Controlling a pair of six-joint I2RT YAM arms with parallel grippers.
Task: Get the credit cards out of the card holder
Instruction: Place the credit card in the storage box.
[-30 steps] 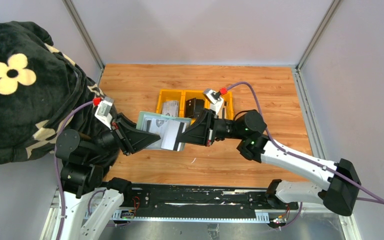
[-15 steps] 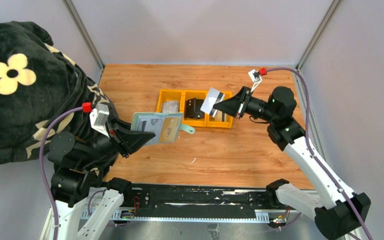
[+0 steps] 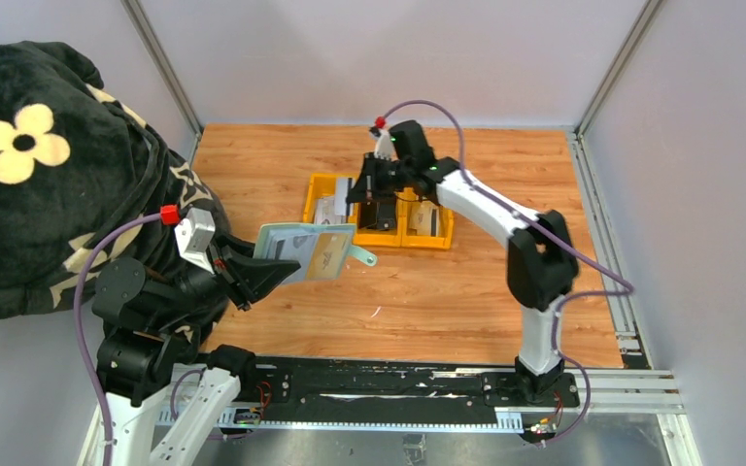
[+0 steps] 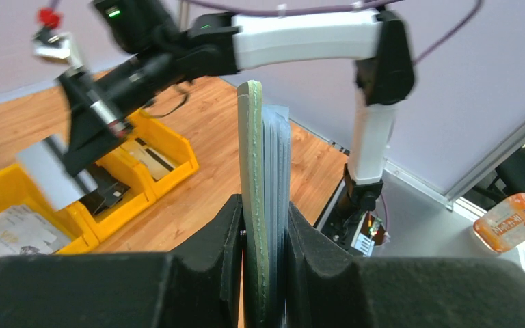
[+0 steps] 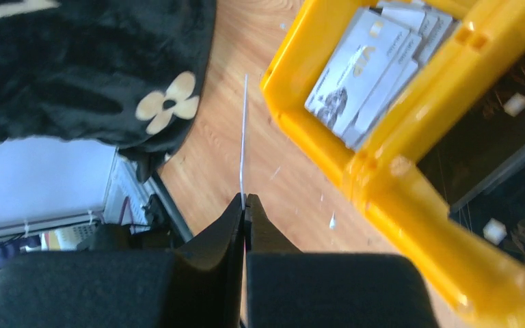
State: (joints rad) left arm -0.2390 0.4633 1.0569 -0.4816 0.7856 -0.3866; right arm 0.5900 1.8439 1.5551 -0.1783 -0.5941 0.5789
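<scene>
**pete:** what's the right tool [image 5: 244,205] up to?

**mo:** pinching a single silver-grey card [image 5: 244,130] by one edge, fingers pressed tight on it. Its own wrist cam sees the card dead edge-on, just a thin line poking out of the tips. It's up in the air by the left end of the yellow tray [image 3: 379,239], not touching it.

**pete:** what's in the tray?

**mo:** three compartments in a row. The left one has a loose pile of silver-grey cards [image 5: 368,61] and the middle one has black cards [image 3: 377,209]. The right one has a paler card with a dark stripe [image 3: 427,221], can't call the colour for sure. The tray sits flat on the wooden surface [image 3: 447,291], toward the far side.

**pete:** and the left side?

**mo:** left tool [image 4: 263,215] is clamped on the card holder [image 4: 251,157], a pad squeezing it from each side. The holder's off the surface and well apart from the tray. It's spread open with the inside facing up, and the snap tab [image 3: 364,255] sticks out on the right. The wrist cam shows the green cover and the layered grey-blue pockets edge-on. There's a tan patch on the open face that looks like a card in a pocket, but it's too small to swear to.

**pete:** the dark heap?

**mo:** black blanket with cream flowers [image 3: 39,165], piled left of the left arm.
</scene>
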